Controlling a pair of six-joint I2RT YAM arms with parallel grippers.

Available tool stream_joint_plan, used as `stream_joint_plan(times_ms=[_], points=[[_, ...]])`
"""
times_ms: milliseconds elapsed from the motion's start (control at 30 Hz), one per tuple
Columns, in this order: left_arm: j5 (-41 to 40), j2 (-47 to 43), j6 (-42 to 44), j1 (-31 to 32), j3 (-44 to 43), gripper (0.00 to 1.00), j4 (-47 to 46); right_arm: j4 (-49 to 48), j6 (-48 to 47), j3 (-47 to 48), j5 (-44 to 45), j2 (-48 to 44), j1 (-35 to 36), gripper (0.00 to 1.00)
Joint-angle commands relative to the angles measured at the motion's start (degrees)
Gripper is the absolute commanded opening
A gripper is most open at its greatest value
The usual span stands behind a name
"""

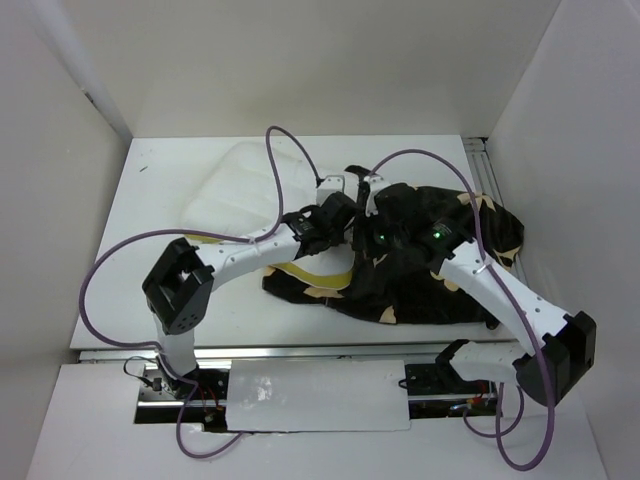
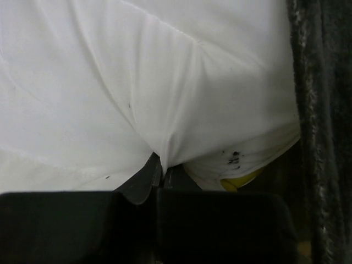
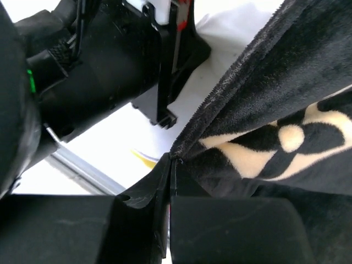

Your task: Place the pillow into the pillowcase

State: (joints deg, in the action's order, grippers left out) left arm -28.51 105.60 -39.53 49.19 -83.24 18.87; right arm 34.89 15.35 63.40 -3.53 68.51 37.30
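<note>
The left gripper (image 2: 160, 166) is closed tight on a pinched ridge of the pillow (image 2: 110, 82). The white cloth gathers into folds that fan up and away from the fingertips and fill nearly all of the left wrist view. Just to the right of the jaws a bit of yellow trim (image 2: 240, 181) and a few dark specks show on a bulge of the pillow. Further right, the pillowcase (image 2: 322, 110) runs down the edge of that view as a blurred dark band. The right gripper (image 3: 169, 160) is likewise shut, nipping the seamed hem of the pillowcase. The plush rises up and to the right from its tips, with a tan flower motif just right of them. Up and left of those tips, the left arm's dark wrist blocks much of the view, with pale surface beyond it. From above, both pairs of jaws are hidden among the wrists and dark cloth. How far the pillow sits inside the pillowcase cannot be made out on the table (image 1: 140, 290).
</note>
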Motion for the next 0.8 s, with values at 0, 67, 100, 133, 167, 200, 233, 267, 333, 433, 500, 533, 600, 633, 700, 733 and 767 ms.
stream_joint_plan(times_ms=[0, 67, 100, 133, 167, 200, 233, 267, 333, 433, 500, 533, 600, 633, 700, 733, 767], points=[[-5.2, 2.1, -14.0, -0.4, -0.5, 0.00, -7.8, -1.6, 1.0, 4.9, -13.7, -2.8, -2.5, 0.00], [-5.9, 2.6, -19.9, -0.4, -0.5, 0.00, -7.0, -2.1, 2.4, 4.4, -16.2, -4.1, -4.9, 0.00], [-6.8, 2.6, -22.1, -0.4, 0.0, 0.00, -5.7, -2.1, 2.9, 4.4, -17.3, -4.1, -7.2, 0.00], [-6.8, 2.6, -23.3, -0.4, 0.0, 0.00, -5.7, -3.0, 2.9, 3.5, -20.0, -4.7, -8.4, 0.00], [-6.1, 0.9, -26.2, -0.4, 1.7, 0.00, -5.7, -4.4, 4.2, 2.4, -21.8, -5.3, -11.0, 0.00], [-6.6, 0.3, -28.0, -0.4, 2.3, 0.00, -5.7, -5.0, 4.2, 2.4, -23.9, -5.3, -12.3, 0.00], [-6.6, -0.3, -29.6, -0.4, 2.8, 0.00, -5.7, -5.5, 4.2, 2.4, -26.5, -5.3, -13.6, 0.00], [-7.4, -0.8, -30.3, -0.4, 3.3, 0.00, -7.5, -5.5, 4.2, 2.4, -31.5, -5.3, -14.7, 0.00], [-9.4, -1.4, -32.6, -0.4, 3.3, 0.00, -7.5, -5.5, 4.8, 3.0, -36.0, -4.6, -17.7, 0.00], [-8.7, -1.5, -30.8, -2.4, -1.3, 0.00, -6.1, -1.9, 3.6, 4.5, -39.9, -3.0, -19.6, 0.00], [-7.8, -1.5, -30.8, -3.0, -1.8, 0.00, -7.3, -2.5, 3.6, 5.1, -39.7, -3.0, -19.6, 0.00], [-7.2, -2.1, -29.7, -3.0, -1.0, 0.00, -9.7, -3.3, 4.3, 3.2, -40.6, -3.0, -19.6, 0.00], [-6.0, -2.1, -32.3, -3.0, -1.0, 0.00, -9.7, -5.2, 5.4, 2.1, -43.6, -3.0, -20.2, 0.00], [-5.0, -2.1, -35.2, -3.0, -1.0, 0.00, -9.7, -6.3, 6.1, 1.2, -44.4, -3.0, -20.9, 0.00], [-3.5, -1.5, -36.3, -3.0, -0.4, 0.00, -11.2, -8.1, 7.8, 0.2, -47.1, -3.0, -21.4, 0.00], [-2.7, -1.5, -37.0, -2.4, -1.0, 0.00, -11.2, -9.7, 8.3, 0.1, -47.9, -3.0, -21.4, 0.00], [-1.6, -0.8, -38.1, -2.4, -1.7, 0.00, -11.2, -10.5, 9.7, -0.7, -47.9, -3.0, -21.9, 0.00]])
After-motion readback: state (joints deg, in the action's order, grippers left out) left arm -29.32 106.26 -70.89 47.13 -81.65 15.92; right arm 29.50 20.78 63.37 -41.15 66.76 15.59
